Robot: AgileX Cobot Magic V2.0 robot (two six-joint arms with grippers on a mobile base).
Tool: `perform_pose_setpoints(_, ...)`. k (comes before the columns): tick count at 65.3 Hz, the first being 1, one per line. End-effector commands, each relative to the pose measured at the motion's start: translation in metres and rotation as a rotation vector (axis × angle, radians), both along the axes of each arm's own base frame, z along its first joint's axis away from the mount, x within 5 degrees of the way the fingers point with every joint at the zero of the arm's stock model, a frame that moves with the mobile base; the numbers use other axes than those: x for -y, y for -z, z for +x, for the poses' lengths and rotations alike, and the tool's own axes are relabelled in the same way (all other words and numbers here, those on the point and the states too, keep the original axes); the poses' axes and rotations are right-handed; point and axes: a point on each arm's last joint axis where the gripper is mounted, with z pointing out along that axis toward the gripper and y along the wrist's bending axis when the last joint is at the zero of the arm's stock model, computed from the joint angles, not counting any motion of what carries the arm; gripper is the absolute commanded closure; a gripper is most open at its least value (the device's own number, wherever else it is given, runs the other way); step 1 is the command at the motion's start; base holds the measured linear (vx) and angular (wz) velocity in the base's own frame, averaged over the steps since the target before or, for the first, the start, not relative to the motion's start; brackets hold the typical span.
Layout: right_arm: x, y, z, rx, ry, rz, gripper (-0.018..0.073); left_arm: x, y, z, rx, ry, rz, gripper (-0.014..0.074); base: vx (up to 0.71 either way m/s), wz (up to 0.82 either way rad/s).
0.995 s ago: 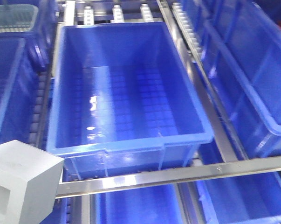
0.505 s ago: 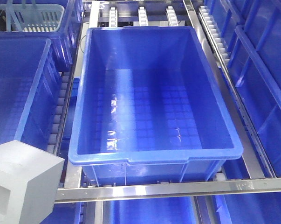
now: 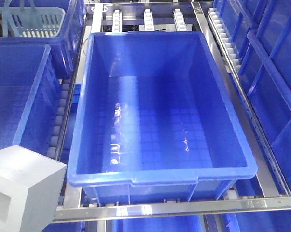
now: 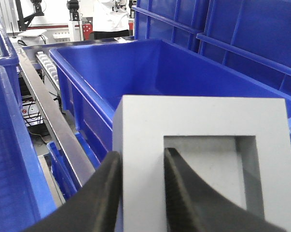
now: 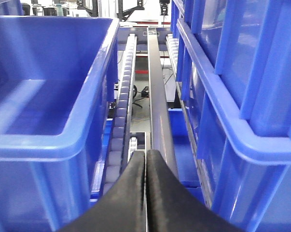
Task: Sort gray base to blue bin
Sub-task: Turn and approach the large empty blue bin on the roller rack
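My left gripper (image 4: 141, 164) pinches the base (image 4: 198, 116) by its recess wall for carrying, lower left beside the bin (image 3: 159, 177); right gripper (image 5: 146, 159) pressed together.

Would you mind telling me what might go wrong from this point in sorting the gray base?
1. The fingers of the left gripper pinch only one wall of the gray base, with one finger inside its recess, so it may pivot or slip.
2. The base hangs outside the near left corner of the blue bin, by the metal rail; releasing now would likely miss the bin.
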Motion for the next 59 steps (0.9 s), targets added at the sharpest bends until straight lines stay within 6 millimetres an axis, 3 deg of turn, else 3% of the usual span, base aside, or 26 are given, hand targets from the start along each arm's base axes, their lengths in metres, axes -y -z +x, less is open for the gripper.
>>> perform_pose_setpoints(1,-0.0002,-0.0022,-0.0001,0.07,-0.002,-0.011,0.0568,-0.0014,-0.0185,0.0002,0.1,-0.015,-0.073,0.0602,0.08,-0.04)
perform_pose_setpoints(59,-0.0002,-0.0022,-0.0001,0.07,-0.002,-0.011,0.0568,-0.0014,-0.0185,0.0002,0.1,-0.015,-0.073,0.0602,0.07,-0.02)
